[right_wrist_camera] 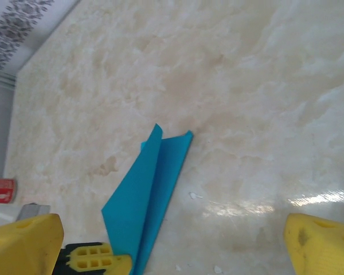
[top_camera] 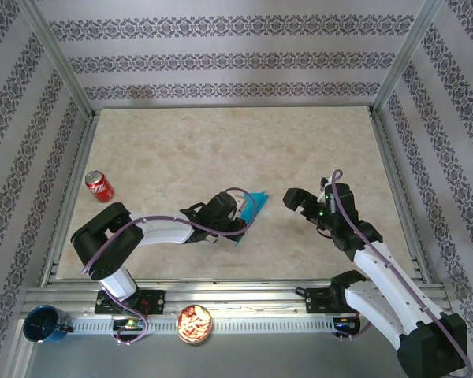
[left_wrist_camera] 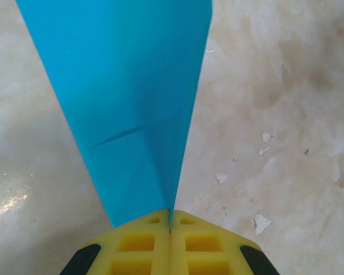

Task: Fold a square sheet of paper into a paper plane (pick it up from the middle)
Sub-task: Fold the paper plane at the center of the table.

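Left fingers [left_wrist_camera: 139,247] — tight on paper plane [left_wrist_camera: 132,97]

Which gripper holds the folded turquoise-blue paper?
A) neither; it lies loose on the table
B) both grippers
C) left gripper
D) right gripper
C: the left gripper is pinched shut on the folded turquoise-blue paper; the right gripper stands wide open, apart from it.

White-black arms [top_camera: 162,228], seemingly purple cables [top_camera: 364,230], yellow fingers [left_wrist_camera: 143,243].
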{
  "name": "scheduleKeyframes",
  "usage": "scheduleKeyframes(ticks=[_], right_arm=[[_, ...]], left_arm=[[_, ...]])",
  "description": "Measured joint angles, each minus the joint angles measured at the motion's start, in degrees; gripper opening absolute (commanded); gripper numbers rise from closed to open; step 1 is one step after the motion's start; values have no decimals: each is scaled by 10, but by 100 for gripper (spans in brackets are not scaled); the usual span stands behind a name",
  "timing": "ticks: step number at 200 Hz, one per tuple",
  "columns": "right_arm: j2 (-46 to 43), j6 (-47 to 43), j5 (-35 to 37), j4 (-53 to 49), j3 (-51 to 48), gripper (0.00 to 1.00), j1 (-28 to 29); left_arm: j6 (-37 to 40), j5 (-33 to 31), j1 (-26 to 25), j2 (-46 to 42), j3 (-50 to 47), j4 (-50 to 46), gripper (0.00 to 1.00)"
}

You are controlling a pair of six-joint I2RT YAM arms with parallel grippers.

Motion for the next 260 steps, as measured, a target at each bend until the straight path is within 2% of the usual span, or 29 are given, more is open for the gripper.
scheduleKeyframes(ticks=[42,82,190,234,260], right_arm=[[-2,10,-50,42,-33,91,-7],[42,22,-83,72,-43,87,-6],[87,47,-69,133,-53,84,60],[124,32,-68,160,-53,51,88],[160,31,-76,184,-52,36,88]], left_arm=[[-34,54,16,26,-6,47,0],[-61,85,19,49,-7,77,0],[-126,110,19,74,-36,166,0],[-156,141,32,82,-36,202,0],[-181,160,42,99,-40,238,0]])
